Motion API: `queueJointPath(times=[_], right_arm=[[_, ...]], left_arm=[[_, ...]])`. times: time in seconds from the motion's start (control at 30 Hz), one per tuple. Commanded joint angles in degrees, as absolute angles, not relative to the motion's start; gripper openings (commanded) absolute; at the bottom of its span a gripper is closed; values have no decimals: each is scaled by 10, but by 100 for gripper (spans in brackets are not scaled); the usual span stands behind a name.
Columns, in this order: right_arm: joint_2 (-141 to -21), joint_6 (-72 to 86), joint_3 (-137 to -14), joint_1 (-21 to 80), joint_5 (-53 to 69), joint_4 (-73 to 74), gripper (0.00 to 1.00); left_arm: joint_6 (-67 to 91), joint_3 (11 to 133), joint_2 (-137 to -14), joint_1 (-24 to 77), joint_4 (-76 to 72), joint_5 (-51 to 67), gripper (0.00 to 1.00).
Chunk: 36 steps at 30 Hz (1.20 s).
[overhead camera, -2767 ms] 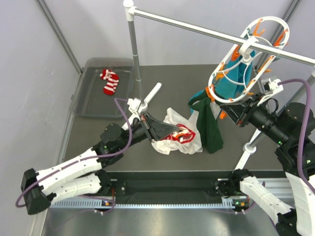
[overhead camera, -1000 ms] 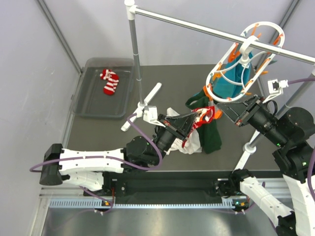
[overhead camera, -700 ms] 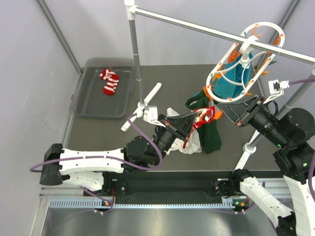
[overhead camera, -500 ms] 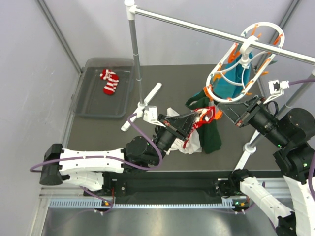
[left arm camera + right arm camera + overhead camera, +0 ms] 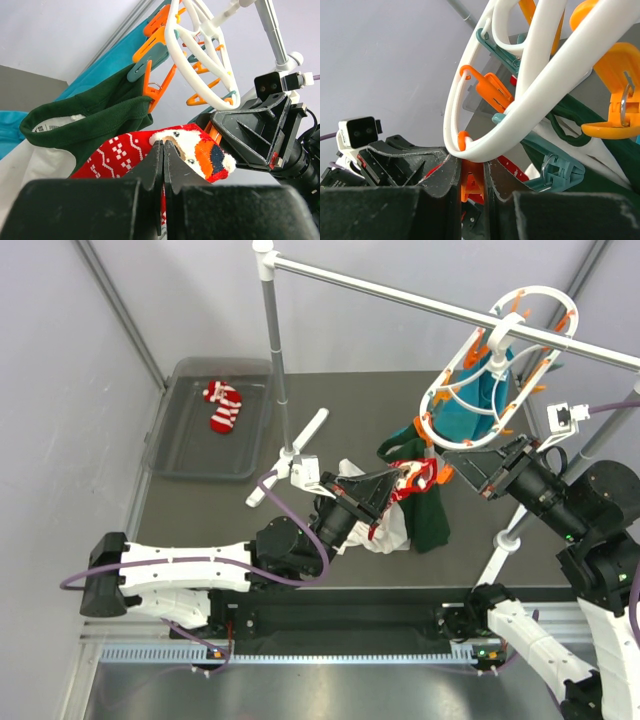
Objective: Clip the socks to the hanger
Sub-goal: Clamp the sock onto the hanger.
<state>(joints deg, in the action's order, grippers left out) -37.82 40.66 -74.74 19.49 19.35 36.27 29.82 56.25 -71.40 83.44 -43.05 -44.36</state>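
Left gripper (image 5: 163, 150) is pinched shut on the snowflake sock (image 5: 117, 150). Right gripper (image 5: 472, 172) squeezes an orange clip (image 5: 471, 187) at 7 o'clock on the hanger (image 5: 455, 380). If that clip slips, it probably snaps shut before the cuff's in.

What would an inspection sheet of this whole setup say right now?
Surface: dark table, partly covered.
Job's things: snowflake sock held up beside hanger; striped sock lying in grey tray.
Clutter: green cloth, teal cloth and white cloth hanging from hanger.
Hands: left hand shut on snowflake sock; right hand shut on orange clip.
Cables: purple cable along each arm.
Surroundings: white rail carrying hanger; grey walls.
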Motion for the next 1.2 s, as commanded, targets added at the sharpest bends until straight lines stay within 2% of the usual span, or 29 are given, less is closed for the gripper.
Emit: queueJointPath(times=[0.0, 0.83, 1.0, 1.13, 1.17], right_arm=[[-376, 417, -748, 203, 200, 364, 0], [-367, 417, -731, 203, 192, 356, 0], [-359, 417, -729, 203, 194, 350, 16], [-361, 413, -729, 204, 199, 350, 23], [-360, 416, -729, 204, 199, 349, 30]], left_arm=[[301, 581, -713, 838, -449, -432, 0], [335, 613, -755, 838, -470, -414, 0], [338, 612, -756, 838, -471, -417, 0], [339, 614, -758, 838, -468, -424, 0], [341, 618, -759, 838, -462, -427, 0]])
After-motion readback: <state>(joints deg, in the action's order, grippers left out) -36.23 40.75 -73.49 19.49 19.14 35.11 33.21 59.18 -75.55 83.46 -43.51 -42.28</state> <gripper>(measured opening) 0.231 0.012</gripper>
